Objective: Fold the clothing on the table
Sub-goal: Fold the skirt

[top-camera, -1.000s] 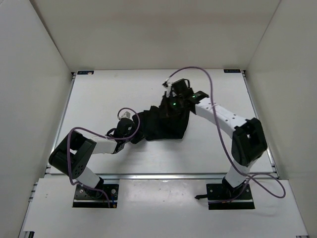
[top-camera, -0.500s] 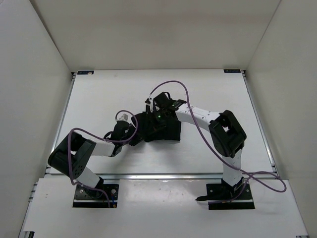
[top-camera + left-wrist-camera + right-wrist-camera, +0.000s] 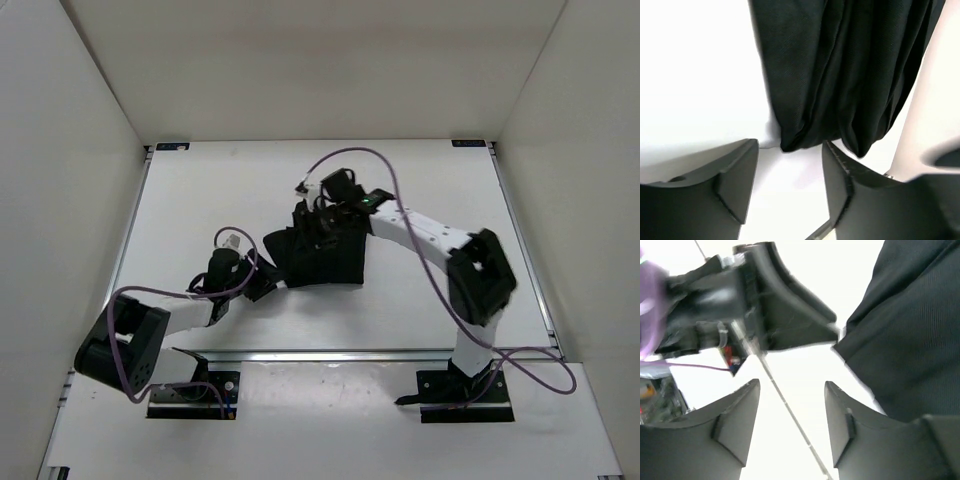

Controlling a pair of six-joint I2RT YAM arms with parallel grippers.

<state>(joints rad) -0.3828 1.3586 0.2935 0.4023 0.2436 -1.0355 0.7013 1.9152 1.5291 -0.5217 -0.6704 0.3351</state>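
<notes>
The black clothing [image 3: 328, 262] lies bunched into a compact folded pile in the middle of the white table [image 3: 200, 195]. My left gripper [image 3: 262, 284] is open just off the pile's near-left corner. In the left wrist view its fingers [image 3: 737, 172] stand apart over bare table, and the pleated hem of the clothing [image 3: 840, 75] hangs just beyond the tips. My right gripper [image 3: 306, 222] hovers open over the pile's far-left edge. In the right wrist view nothing is between the fingers [image 3: 840, 420], and the clothing [image 3: 912, 340] lies to the right.
White walls close in the table on three sides. A metal rail [image 3: 330, 353] runs along the near edge by both arm bases. Purple cables loop over each arm. The left arm's black gripper body [image 3: 765, 305] shows in the right wrist view.
Both grippers have opened and let go of the clothing. The left arm has drawn back toward the near left. The right gripper has lifted off the folded pile.
</notes>
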